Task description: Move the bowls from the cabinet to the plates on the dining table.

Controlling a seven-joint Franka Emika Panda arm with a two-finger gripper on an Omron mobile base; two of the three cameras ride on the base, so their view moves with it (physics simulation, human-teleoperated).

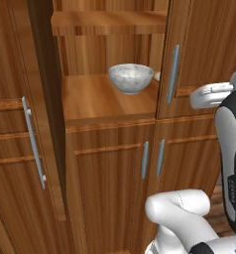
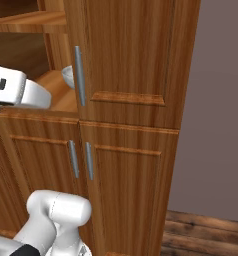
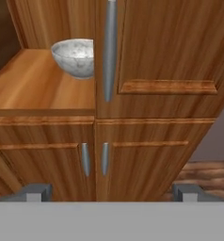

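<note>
Marbled bowl on the open cabinet shelf, gripper empty in front of it.

The tall wooden cabinet [image 1: 115, 163] has its upper left door [image 1: 21, 124] swung open, baring a wooden shelf [image 1: 95, 99]. The grey-white marbled bowl [image 1: 131, 78] sits upright on that shelf near its right end, just beside the edge of the shut upper right door [image 1: 204, 54] with its grey bar handle [image 1: 173, 67]. In the hand view the gripper [image 3: 111, 192] faces the cabinet front, its two dark finger tips [image 3: 35, 192] spread wide apart with nothing between them, well short of the bowl.
</note>
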